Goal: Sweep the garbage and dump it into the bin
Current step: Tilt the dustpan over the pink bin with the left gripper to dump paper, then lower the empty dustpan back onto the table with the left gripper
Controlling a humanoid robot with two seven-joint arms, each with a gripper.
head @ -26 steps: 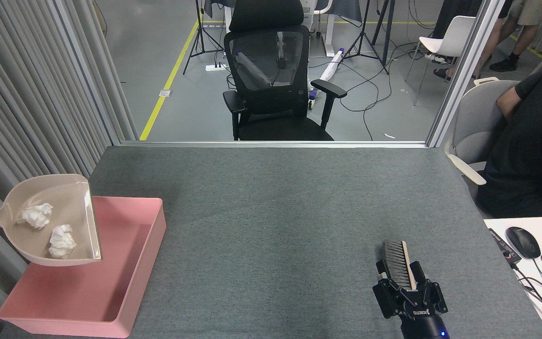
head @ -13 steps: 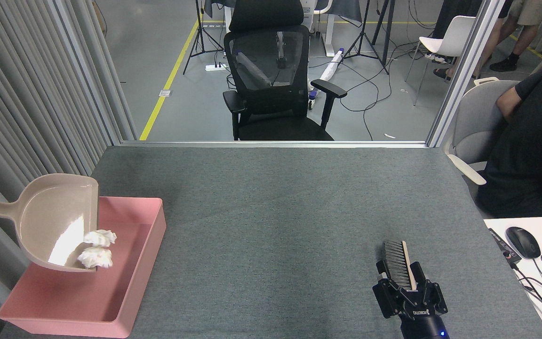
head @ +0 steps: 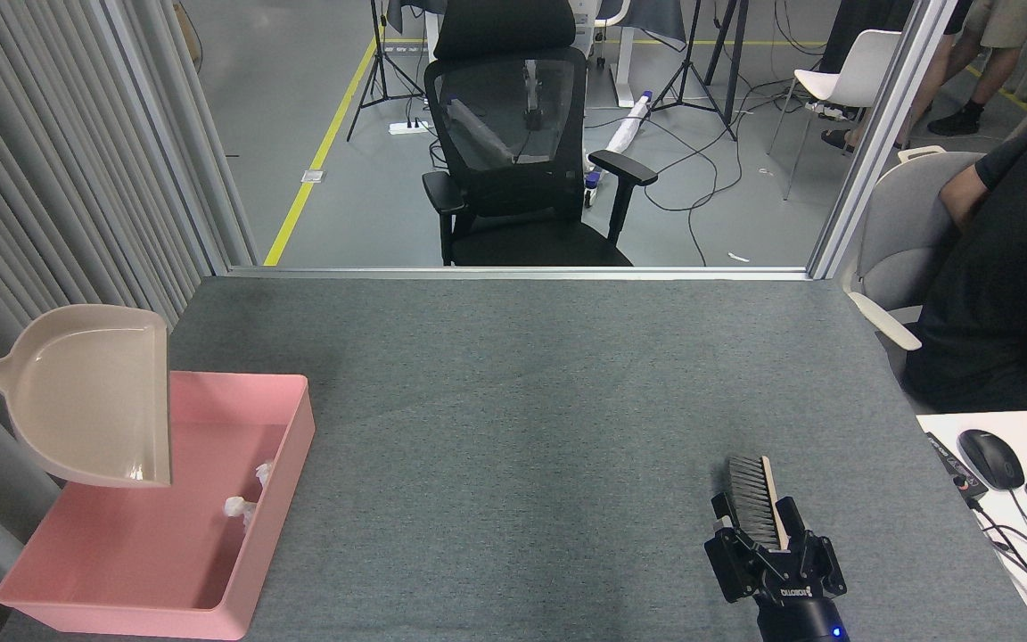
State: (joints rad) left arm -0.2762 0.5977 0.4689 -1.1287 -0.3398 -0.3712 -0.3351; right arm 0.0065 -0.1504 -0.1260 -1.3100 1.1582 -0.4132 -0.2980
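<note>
— What does the head view give you?

— The dustpan (head: 90,397) hangs tipped over the bin (head: 50,599), its lip pointing down into the pink tray so anything in it slides out; its handle runs off the left edge, so my left gripper is out of sight and I cannot say how its jaws stand.

— And the garbage?

— Two small white wads of garbage (head: 240,509) lie inside the bin, against its right wall; the pan itself shows bare; I judge the dump done.

— Your right side?

— My right gripper (head: 776,546) sits low over the grey table (head: 522,401), well apart from the bin, its jaws wide open above the brush (head: 752,499), bristles pointing left; I'd guess it waits there to keep clear of the pour.

— Anything else?

— A seated person (head: 1013,267) at the right edge, beside a mouse (head: 990,458); neither near my work.
</note>
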